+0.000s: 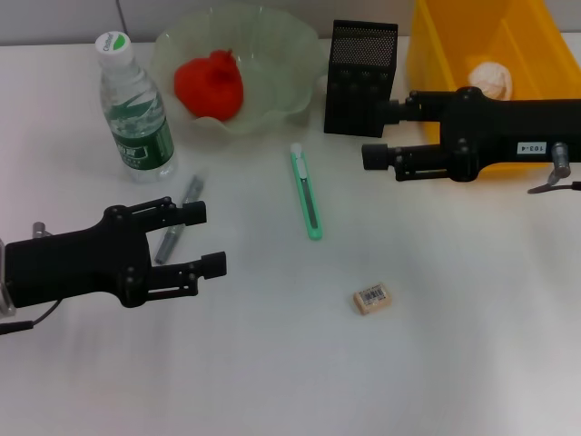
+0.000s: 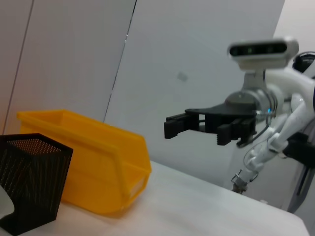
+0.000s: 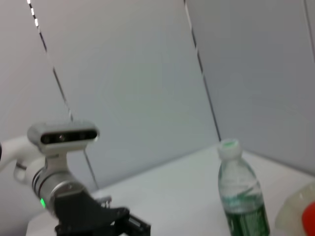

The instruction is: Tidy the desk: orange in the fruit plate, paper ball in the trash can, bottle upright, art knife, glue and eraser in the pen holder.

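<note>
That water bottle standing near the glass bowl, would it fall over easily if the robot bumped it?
Probably fairly easily. The bottle stands upright, tall and narrow on a small base, so a knock near its cap could tip it. It looks like thin clear plastic, likely light; how full it is cannot be told. Once down, its round body would probably roll on the table.

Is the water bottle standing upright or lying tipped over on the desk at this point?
Upright. The bottle stands on its base beside the fruit plate, white cap on top; the right wrist view shows the same.
</note>
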